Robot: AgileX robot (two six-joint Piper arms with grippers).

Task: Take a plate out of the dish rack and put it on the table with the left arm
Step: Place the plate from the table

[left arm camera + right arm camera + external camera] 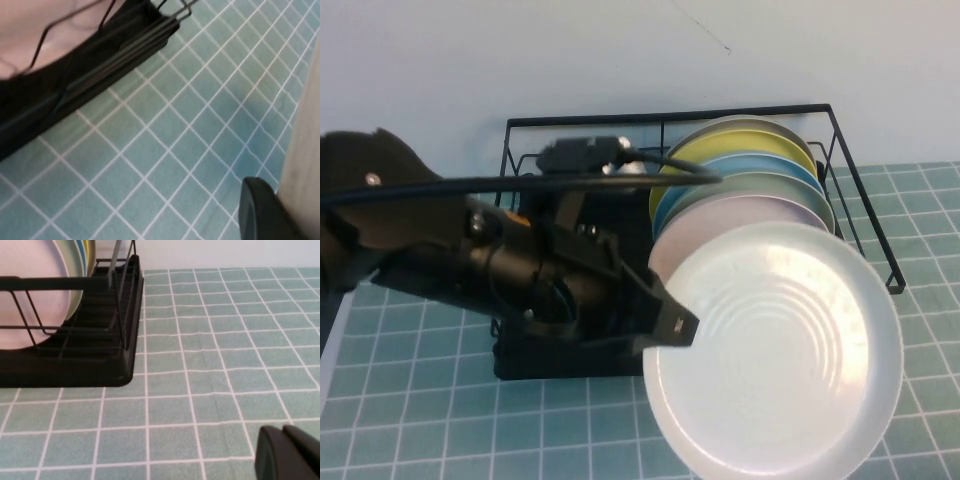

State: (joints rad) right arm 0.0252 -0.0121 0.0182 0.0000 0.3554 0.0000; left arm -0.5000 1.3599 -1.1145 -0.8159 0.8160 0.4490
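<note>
The left arm [470,260] reaches in from the left edge of the frame, crossing in front of the dish rack [670,120]. Its left gripper [672,325], near the centre, is clamped on the left rim of the white plate [780,350], which fills the lower right of the frame, tilted with its ringed face up and held clear of the rack. Behind it, in the upper right, five plates stand on edge in the rack: a pale pink plate [720,225] nearest, then a grey-green plate [770,185], a blue plate, a yellow plate and a grey plate. The green tiled table [420,400] spreads below.
</note>
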